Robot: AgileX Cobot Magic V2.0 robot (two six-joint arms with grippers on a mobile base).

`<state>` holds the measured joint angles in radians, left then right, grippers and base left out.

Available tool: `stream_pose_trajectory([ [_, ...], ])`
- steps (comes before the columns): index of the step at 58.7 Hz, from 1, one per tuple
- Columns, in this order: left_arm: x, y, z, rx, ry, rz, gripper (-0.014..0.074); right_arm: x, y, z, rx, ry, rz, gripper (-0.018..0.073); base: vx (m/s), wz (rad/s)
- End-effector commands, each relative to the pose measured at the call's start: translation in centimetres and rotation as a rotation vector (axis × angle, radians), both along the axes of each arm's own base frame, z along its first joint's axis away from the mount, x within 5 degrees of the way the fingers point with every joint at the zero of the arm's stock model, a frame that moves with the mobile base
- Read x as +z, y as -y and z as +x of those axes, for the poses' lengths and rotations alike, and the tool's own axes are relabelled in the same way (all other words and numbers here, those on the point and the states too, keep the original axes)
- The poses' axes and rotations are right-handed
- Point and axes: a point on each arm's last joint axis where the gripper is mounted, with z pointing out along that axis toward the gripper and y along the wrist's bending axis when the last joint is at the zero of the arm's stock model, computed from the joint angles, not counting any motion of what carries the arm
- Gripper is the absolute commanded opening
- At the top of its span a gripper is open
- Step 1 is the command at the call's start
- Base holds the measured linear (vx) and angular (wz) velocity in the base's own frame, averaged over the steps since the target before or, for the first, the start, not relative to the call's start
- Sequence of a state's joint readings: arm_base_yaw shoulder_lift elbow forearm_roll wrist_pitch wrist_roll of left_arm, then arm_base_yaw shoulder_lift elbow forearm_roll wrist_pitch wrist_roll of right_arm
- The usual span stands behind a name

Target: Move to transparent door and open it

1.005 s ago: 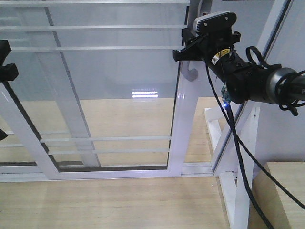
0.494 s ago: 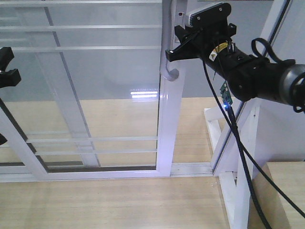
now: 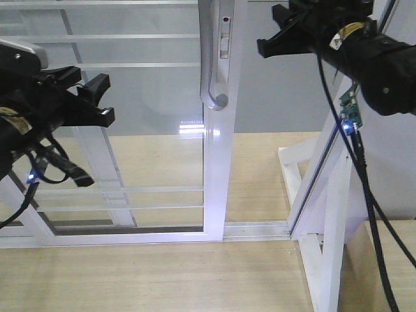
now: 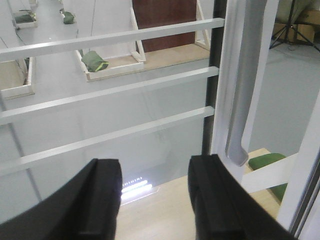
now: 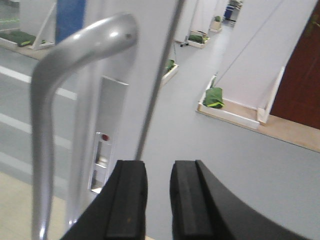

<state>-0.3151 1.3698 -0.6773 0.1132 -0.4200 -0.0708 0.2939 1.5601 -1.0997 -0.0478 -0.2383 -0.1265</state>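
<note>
The transparent door (image 3: 130, 130) has clear glass, a glossy white frame and a curved grey handle (image 3: 209, 65). My left gripper (image 4: 155, 200) is spread; my right gripper (image 5: 152, 200) is nearly closed, empty.

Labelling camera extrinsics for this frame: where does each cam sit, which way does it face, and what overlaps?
Exterior front-facing: high on the robot, looking forward and down at the transparent door and wood floor; the left gripper and right gripper both show.
Left wrist-mounted: behind the left gripper, facing the glass and white bars; its two black fingers show, apart.
Right wrist-mounted: behind the right gripper, facing the door stile; fingers nearly together, holding nothing.
Shared: the grey pull handle appears in all three views.
</note>
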Motion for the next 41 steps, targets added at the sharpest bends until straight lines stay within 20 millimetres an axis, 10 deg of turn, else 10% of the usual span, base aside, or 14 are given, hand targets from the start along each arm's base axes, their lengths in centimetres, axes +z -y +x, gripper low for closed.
stream_pose_trajectory([
  [1,2.8,1.4,1.6,-0.029,0.138,-0.083,0.0447,3.8,2.2,-0.8,-0.059,0.119,0.049,0.0243,0.0,0.0],
  [21,3.3,7.1,8.3,-0.105,0.159,-0.132,0.0447,5.5,7.5,-1.7,-0.206,0.118,0.029,0.0243,0.0,0.0],
  [41,2.7,10.3,11.7,-0.139,0.168,-0.168,0.0447,5.6,8.4,-1.6,-0.225,0.133,-0.024,0.0243,0.0,0.0],
])
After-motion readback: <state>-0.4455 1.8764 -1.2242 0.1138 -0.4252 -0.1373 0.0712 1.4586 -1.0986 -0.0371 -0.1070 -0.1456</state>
